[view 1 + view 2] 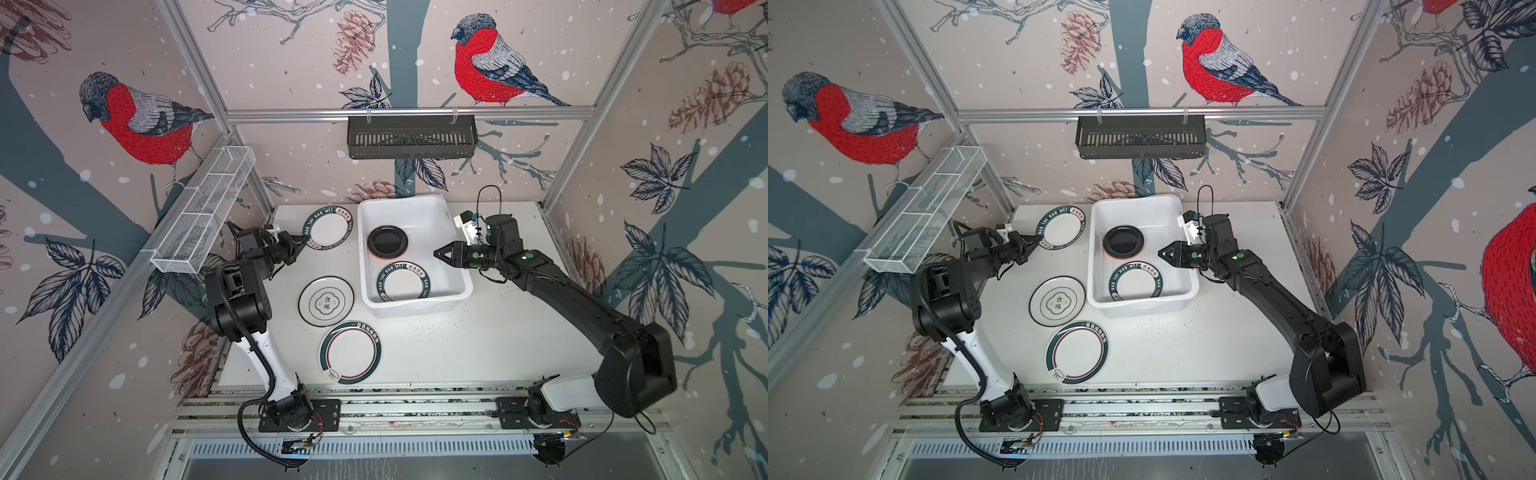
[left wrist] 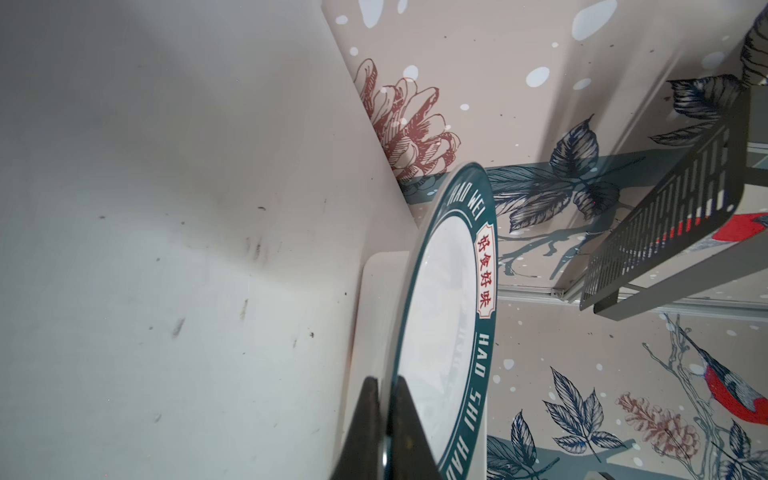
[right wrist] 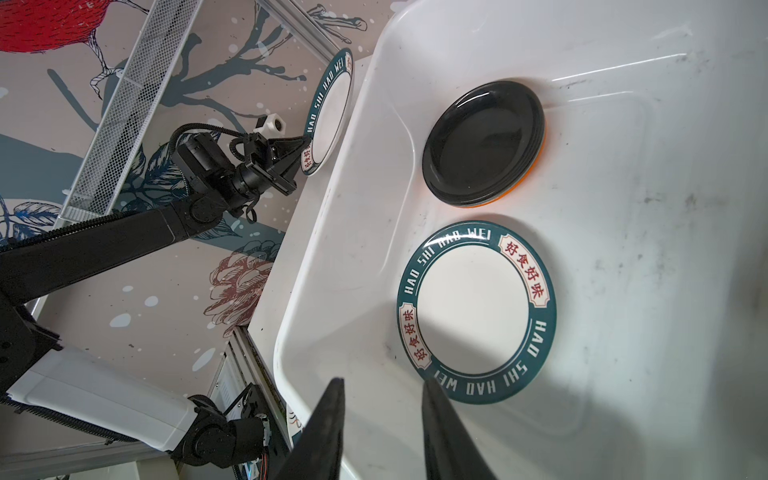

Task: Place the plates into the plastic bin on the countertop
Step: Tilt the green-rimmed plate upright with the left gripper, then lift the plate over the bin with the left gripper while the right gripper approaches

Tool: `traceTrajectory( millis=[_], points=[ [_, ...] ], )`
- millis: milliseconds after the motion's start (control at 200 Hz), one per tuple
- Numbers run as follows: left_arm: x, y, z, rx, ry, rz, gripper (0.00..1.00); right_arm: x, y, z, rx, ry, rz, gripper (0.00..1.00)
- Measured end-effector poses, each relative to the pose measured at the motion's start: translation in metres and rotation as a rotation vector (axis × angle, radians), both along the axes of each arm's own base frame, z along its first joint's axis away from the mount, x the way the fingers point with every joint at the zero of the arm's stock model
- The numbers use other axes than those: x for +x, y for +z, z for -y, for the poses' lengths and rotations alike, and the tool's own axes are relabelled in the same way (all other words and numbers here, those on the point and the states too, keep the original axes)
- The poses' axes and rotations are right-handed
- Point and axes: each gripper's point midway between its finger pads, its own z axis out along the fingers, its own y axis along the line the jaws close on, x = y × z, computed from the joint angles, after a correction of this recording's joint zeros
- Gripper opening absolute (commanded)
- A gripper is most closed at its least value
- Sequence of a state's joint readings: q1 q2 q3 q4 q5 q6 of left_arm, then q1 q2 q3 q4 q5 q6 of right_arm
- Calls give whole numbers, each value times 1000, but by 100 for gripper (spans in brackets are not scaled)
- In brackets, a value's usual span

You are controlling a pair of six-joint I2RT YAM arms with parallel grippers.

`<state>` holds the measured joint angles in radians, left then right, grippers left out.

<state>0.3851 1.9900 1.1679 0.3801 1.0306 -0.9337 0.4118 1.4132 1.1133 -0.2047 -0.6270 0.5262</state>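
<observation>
My left gripper (image 1: 302, 245) (image 2: 385, 380) is shut on the rim of a white plate with a dark green lettered rim (image 1: 328, 230) (image 2: 440, 311), at the back left of the countertop (image 1: 498, 332). The plastic bin (image 1: 415, 309) (image 3: 332, 232) holds a black plate stacked on an orange one (image 1: 387, 241) (image 3: 484, 141) and another green-rimmed plate (image 1: 403, 281) (image 3: 476, 311). My right gripper (image 1: 436, 252) (image 3: 384, 381) hovers open and empty over the bin's right side. Two more plates lie left of the bin: a thin-rimmed one (image 1: 326, 306) and a green-ringed one (image 1: 350, 353).
A black slotted rack (image 1: 411, 137) hangs on the back rail above the bin. A white wire-mesh basket (image 1: 203, 212) hangs on the left rail, just above my left arm. Aluminium rails edge the countertop at the front.
</observation>
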Motion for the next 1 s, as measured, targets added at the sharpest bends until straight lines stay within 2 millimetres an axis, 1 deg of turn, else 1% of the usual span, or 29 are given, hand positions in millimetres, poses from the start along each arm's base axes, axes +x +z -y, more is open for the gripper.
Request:
traceTrajectory(
  millis=[185,315,550,645,835,1001],
  points=[
    [1,16,6,-31,-11,37,0,0,0,0,-1,0,-2,35],
    [1,27,21,-45,-43,59,0,1,5,-1,4,0,8,35],
    [-2,46,46,-62,-103,100,0,0,7,-2,4,5,10,37],
    [-4,49,56,-65,-124,106,0,0,7,-2,3,5,9,38],
    [-7,48,74,-69,-160,99,0,3,3,-7,-4,12,-3,39],
    [-10,58,88,-53,-191,129,0,9,0,-12,-9,16,-6,40]
  ],
)
